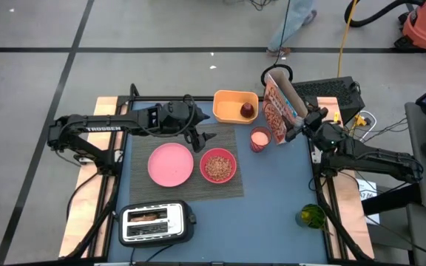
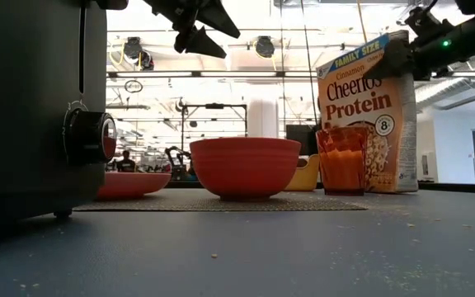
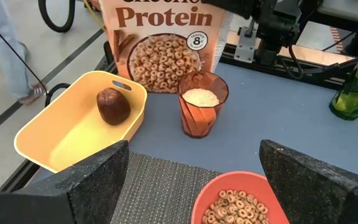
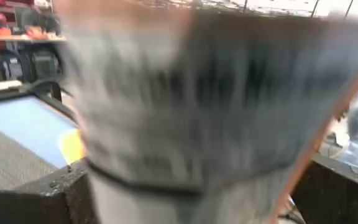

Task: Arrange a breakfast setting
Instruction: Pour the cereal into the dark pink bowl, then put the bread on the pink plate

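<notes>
Cereal-filled pink bowl sits on the placemat, just below the left gripper, whose fingers are wide apart and empty. Right gripper is clamped on the cereal box.

Bright even light from above; low view is backlit with glare; the cereal box is strongly blurred in the right wrist view.

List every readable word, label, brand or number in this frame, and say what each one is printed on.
"FAMILY SIZE", "Cinnamon", "Cheerios", "Protein", "8": front of the cereal box, low view.
"Protein", "8": same cereal box, left wrist view; its upper lines are cut off.
"TROSSEN": side of the left arm, high view.
Smaller print on the box is too small to read.
Toaster dial: no legible marking.
Right wrist view: too blurred to read.
</notes>
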`<state>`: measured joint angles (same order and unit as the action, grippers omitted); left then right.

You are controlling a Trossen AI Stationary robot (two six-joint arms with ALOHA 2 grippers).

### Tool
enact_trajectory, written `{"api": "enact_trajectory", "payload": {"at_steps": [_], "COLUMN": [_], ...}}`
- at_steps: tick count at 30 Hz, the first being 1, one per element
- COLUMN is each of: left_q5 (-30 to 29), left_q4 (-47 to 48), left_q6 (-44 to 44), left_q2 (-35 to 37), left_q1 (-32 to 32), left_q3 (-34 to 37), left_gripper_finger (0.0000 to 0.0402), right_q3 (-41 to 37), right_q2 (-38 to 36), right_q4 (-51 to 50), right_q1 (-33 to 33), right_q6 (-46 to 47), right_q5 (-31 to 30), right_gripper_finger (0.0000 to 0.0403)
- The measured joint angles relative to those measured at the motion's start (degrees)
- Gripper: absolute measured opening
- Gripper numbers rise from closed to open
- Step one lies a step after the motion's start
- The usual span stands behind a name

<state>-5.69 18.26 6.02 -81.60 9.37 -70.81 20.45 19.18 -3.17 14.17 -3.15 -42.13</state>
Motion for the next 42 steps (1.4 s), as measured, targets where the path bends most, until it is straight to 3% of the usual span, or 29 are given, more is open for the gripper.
{"api": "enact_trajectory", "payload": {"at_steps": [22,39,42], "left_q5": [0.00,0.00,0.00], "left_q4": [0.02,-0.07,-0.11], "left_q6": [0.00,-0.11,0.36], "left_q2": [0.00,0.00,0.00], "left_q1": [-0.02,-0.02,-0.02], "left_q3": [0.00,0.00,0.00], "left_gripper_finger": [0.0365,0.0365,0.0365], "right_q3": [0.00,0.02,0.02], "right_q2": [0.00,0.00,0.00], "right_q4": [21.30,33.71,35.99], "right_q1": [-0.02,-0.02,-0.02], "right_q6": [-13.98,-14.30,-14.30], "right_q5": [0.11,0.56,3.66], "right_gripper_finger": [0.0393,0.0393,0.0393]}}
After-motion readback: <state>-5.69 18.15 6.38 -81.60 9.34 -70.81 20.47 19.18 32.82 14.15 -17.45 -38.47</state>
